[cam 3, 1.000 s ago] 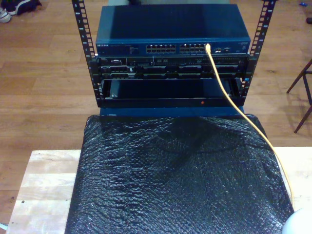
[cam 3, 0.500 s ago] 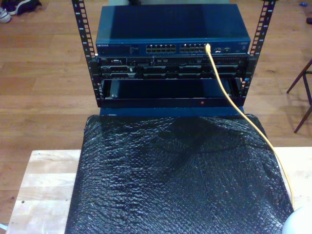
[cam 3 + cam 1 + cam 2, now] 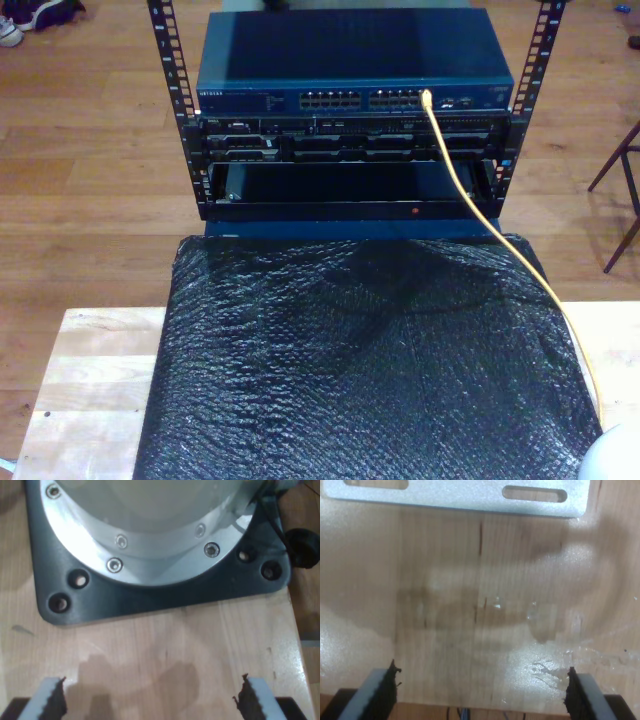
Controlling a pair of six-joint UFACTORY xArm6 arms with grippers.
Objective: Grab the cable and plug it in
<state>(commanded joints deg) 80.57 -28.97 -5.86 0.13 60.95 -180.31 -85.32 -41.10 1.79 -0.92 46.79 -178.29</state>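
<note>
Nothing moved — cable [image 3: 462,190] (plugged) across black mat [image 3: 360,370]

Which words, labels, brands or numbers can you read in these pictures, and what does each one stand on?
"NETGEAR", faint white lettering, only just legible: on the front panel of the blue metal network switch at the rack's top, towards the exterior view's left.
Small white print beside and under it: too blurred to read.
The two wrist views carry no text.

My second gripper [image 3: 480,690] hangs spread over bare wooden tabletop [image 3: 485,605] near a slotted metal plate [image 3: 460,497].
</note>
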